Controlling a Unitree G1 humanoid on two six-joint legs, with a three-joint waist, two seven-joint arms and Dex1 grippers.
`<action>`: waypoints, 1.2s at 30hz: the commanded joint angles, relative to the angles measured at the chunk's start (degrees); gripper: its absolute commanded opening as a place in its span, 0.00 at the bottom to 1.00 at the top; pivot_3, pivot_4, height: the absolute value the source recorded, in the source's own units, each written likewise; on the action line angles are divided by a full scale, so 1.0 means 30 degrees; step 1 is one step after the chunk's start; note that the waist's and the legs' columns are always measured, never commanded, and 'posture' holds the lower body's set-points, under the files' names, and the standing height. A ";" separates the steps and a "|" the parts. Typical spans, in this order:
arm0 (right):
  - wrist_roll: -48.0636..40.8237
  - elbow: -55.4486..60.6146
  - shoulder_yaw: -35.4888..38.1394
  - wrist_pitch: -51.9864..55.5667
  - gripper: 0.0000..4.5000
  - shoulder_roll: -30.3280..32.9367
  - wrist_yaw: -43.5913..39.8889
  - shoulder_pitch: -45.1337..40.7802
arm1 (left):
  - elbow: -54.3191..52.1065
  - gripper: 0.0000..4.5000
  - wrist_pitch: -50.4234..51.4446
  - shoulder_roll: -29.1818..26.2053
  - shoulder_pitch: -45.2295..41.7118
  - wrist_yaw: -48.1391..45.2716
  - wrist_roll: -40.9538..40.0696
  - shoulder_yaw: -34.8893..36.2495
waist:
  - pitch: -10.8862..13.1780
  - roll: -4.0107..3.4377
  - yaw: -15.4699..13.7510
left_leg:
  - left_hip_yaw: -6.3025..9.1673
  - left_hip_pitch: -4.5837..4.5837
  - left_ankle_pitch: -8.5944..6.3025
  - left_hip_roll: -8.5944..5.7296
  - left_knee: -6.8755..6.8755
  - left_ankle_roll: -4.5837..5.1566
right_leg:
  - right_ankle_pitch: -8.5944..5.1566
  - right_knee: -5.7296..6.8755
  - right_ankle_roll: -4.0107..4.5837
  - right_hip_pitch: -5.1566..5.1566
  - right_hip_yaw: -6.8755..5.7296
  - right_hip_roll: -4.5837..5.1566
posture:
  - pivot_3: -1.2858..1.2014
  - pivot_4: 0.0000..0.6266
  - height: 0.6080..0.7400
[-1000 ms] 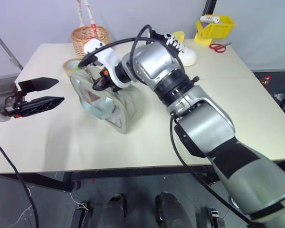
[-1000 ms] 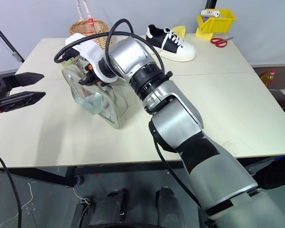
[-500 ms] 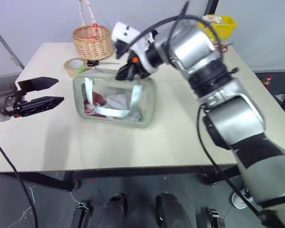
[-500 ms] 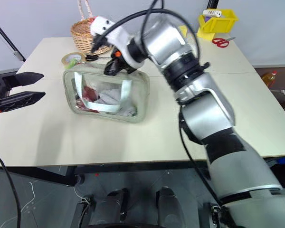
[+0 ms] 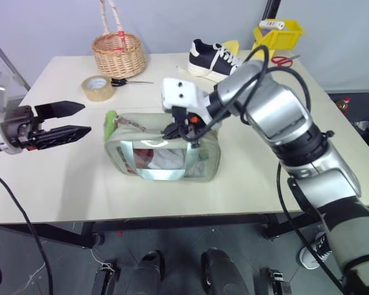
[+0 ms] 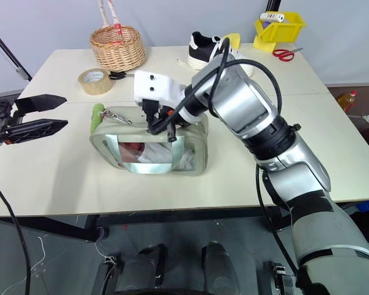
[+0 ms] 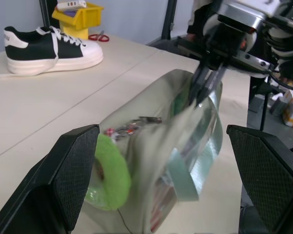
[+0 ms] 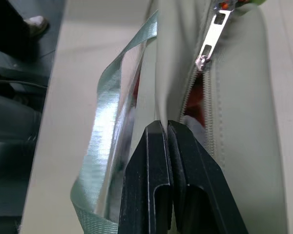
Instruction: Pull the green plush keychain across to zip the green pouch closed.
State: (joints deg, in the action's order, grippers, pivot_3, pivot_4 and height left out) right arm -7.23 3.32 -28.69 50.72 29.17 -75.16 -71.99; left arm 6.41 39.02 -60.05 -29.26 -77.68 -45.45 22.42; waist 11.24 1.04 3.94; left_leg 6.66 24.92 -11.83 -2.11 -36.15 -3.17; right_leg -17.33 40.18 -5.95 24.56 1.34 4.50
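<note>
Pinching the green pouch [image 6: 149, 149] top, the right claw [image 6: 162, 127] sits apart from the green plush keychain [image 6: 97, 114]; left claw [image 6: 48, 115] gapes.

Bare table [image 5: 61, 166] left of green pouch [image 5: 203, 169]

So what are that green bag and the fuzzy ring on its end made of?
The green pouch looks like soft matte sage fabric with a glossy clear plastic front, since its contents show through and it catches glare. The green plush keychain looks like fuzzy synthetic plush, bright lime with a soft nap; the exact fibre can't be told.
</note>
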 commanded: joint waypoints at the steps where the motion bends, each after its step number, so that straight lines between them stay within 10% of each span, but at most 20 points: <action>1: -0.0545 0.1066 0.0502 -0.0394 0.01 0.0571 -0.0363 0.0002 | 0.0122 1.00 -0.0337 -0.0253 -0.0482 -0.0254 0.0157 -0.0026 | 0.0000 0.0000 0.0028 | -0.0002 0.0000 0.0000 0.0000 0.0000 0.0000 | 0.0000 0.0000 0.0000 0.0000 0.0001 0.0001 | 0.52 0.24 0.66; 27: -0.1372 -0.0178 0.1320 -0.3117 0.01 0.1336 -0.0722 0.0716 | 0.0304 1.00 -0.0369 0.0122 -0.1042 -0.0410 0.0336 -0.0712 | 0.0000 0.0001 -0.0003 | 0.0000 0.0000 0.0001 0.0000 -0.0002 0.0001 | 0.0000 -0.0010 -0.0001 -0.0009 -0.0003 0.0004 | 0.52 0.24 0.66; 36: -0.1759 0.0690 0.2338 -0.2163 0.85 0.2090 -0.0365 0.0743 | 0.0263 1.00 -0.0327 0.0252 -0.1197 -0.0439 0.0325 -0.0926 | 0.0000 0.0001 -0.0016 | 0.0000 0.0000 0.0001 0.0000 -0.0002 0.0001 | -0.0001 -0.0011 -0.0001 -0.0009 -0.0002 0.0006 | 0.52 0.24 0.66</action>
State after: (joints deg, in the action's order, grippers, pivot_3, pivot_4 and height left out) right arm -11.56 2.76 -24.94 43.68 34.52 -76.55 -68.58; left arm 7.92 38.41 -58.78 -31.78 -78.75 -44.24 18.87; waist 11.24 1.04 3.89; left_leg 6.66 24.92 -11.83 -2.11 -36.16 -3.17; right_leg -17.33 40.15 -5.95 24.53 1.33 4.52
